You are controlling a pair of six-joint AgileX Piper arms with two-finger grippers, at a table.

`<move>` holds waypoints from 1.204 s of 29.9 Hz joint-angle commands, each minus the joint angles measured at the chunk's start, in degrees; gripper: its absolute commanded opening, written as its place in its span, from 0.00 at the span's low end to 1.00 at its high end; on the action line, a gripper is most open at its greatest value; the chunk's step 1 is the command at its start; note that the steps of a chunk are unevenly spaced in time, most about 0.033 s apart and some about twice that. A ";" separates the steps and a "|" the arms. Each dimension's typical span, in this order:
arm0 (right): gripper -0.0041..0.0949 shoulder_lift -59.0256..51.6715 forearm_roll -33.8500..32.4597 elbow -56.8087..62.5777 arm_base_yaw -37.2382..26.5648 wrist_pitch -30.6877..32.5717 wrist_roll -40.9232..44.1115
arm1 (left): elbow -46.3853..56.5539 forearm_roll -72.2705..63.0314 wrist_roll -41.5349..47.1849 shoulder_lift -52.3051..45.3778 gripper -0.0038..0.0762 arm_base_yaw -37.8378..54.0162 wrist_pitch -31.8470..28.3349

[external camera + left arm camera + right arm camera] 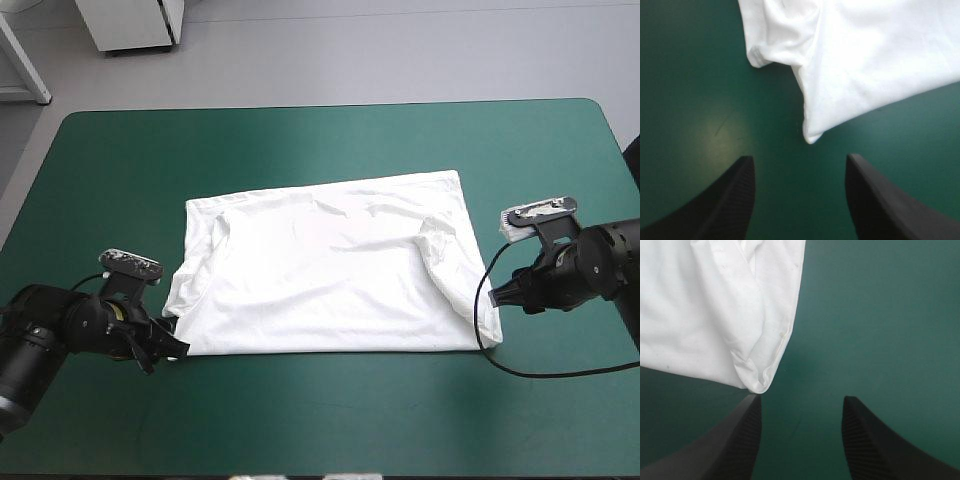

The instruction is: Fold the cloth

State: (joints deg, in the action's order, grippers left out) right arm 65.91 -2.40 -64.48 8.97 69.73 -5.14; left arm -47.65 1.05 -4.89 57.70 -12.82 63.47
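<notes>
The white T-shirt (325,265) lies spread flat in the middle of the teal-green table, folded into a broad rectangle with its sleeves tucked in. My left gripper (172,342) hovers by the shirt's near left corner, open. In the left wrist view that corner (812,136) points into the gap just ahead of my left gripper (799,162). My right gripper (492,296) hovers by the near right corner, open too. In the right wrist view the rolled corner (756,384) lies just ahead of one fingertip, and my right gripper (801,402) holds nothing.
Bare teal-green cover (330,420) surrounds the shirt on all sides. A white cabinet (135,22) and a table leg stand on the floor beyond the far edge.
</notes>
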 commanded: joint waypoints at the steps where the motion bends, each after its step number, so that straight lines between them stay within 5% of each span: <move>1: 0.53 -1.07 -0.69 -1.13 -0.48 -2.79 0.04 | 0.63 -2.00 -0.51 2.52 0.55 -0.42 -4.43; 23: 0.53 8.55 0.71 -1.13 -0.48 -5.64 -0.05 | 2.30 -3.47 -0.66 22.38 0.53 -0.32 -13.58; 26: 0.53 11.10 1.27 -1.13 -0.48 -5.54 -0.05 | 2.30 -3.47 -0.66 23.58 0.41 -0.32 -13.87; 31: 0.53 14.87 5.62 -1.13 -0.48 -5.74 -1.39 | 2.30 -3.75 -0.83 25.31 0.04 -0.32 -13.87; 36: 0.53 17.00 7.07 0.98 -0.48 -5.74 -1.50 | 2.30 -3.75 -1.71 25.55 0.04 -0.32 -13.87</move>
State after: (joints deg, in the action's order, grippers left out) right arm 83.93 4.09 -63.34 8.97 64.50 -6.02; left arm -45.42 -6.11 -6.26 82.50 -13.04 53.70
